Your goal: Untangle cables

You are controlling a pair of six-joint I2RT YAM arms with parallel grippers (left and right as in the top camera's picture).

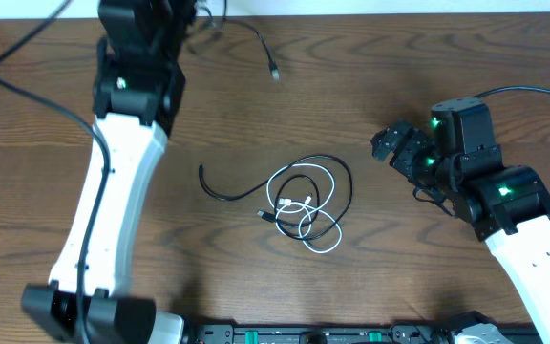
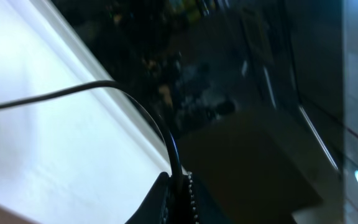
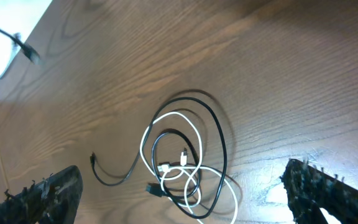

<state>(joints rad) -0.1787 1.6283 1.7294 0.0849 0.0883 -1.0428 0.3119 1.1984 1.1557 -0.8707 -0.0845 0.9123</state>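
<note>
Looking at the far edge of the table [image 1: 399, 277], you have the left gripper [image 2: 178, 186] pinched tight on one black cable [image 1: 256, 40]. Its plug end trails well apart from the rest. Your right gripper [image 1: 394, 143] hangs with its fingers spread wide, holding nothing, just right of the tangle. Mid-table, the white cable [image 3: 143, 149] and the other black cable [image 1: 225, 199] lie looped through each other, a black tail curling out left.

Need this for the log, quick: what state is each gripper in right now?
Left gripper: shut on a black cable.
Right gripper: open, holding nothing.
</note>
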